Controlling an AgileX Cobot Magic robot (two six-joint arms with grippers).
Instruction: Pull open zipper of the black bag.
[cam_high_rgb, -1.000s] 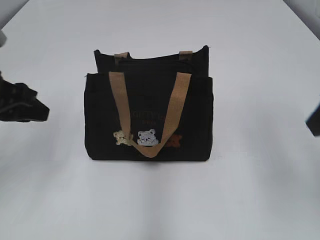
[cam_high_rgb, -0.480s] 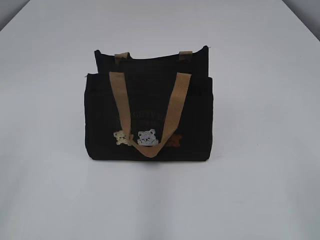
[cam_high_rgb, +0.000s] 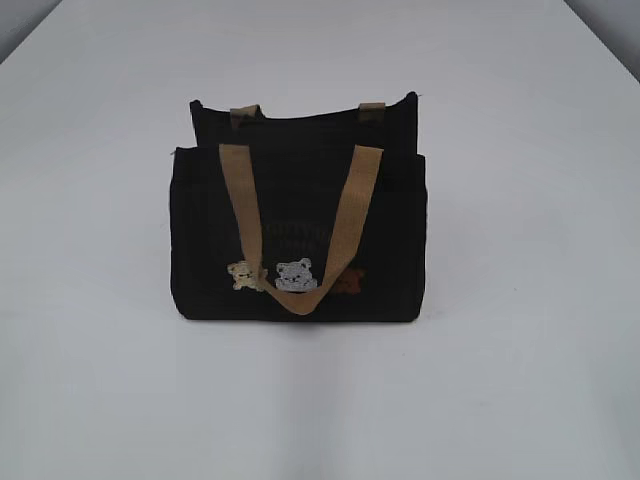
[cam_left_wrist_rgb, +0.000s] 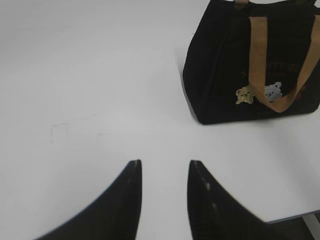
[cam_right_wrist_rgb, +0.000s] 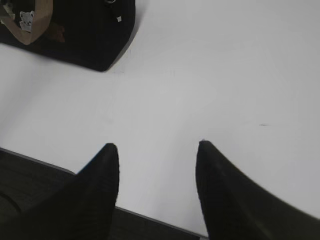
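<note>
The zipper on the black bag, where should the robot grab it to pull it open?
Best guess: pinch the small pull on the zipper, which runs along the top of the upright black bag, coming down from above. The pull itself is too small to make out here. The tan handle hangs down the front, so it leaves the top free. Both grippers are away from the bag.
</note>
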